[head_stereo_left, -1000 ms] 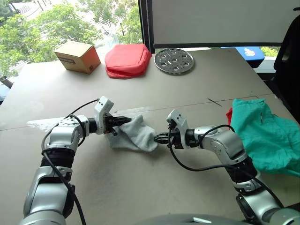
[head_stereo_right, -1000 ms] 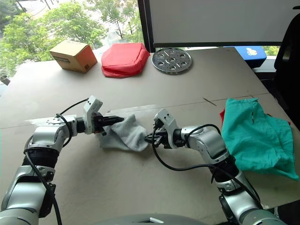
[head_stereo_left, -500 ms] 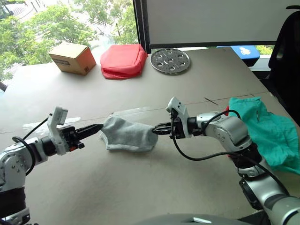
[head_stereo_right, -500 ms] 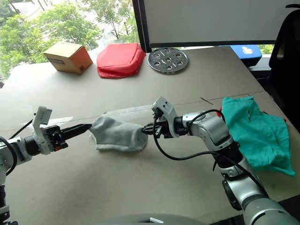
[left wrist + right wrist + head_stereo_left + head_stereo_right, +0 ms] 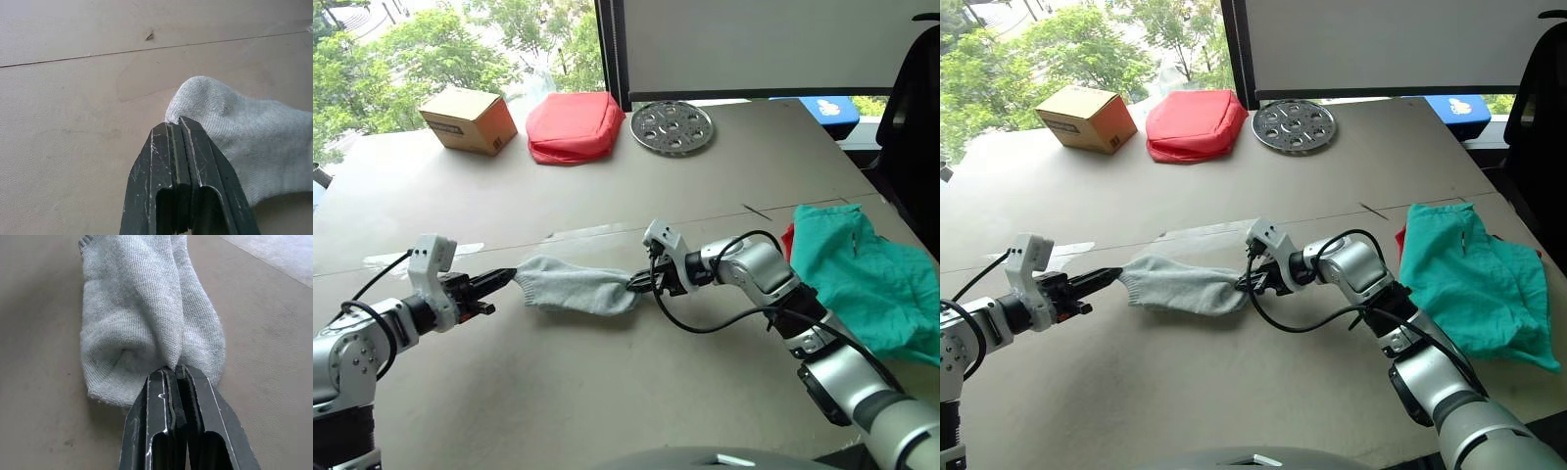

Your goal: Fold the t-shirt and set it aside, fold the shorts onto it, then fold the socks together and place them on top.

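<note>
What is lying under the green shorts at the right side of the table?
A red edge of the t-shirt pokes out from under the shorts; its remaining part is covered.

Well to the outer side of the right pincer (image 5: pixel 637 284), the t-shirt (image 5: pixel 790 240) lies almost wholly hidden under the shorts (image 5: pixel 862 279), whose far edge is in view; the socks (image 5: pixel 576 288) overlap, their edges indistinguishable

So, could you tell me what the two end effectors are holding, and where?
Both hold the socks: left end effector pinches one end, right end effector the opposite end.
</note>
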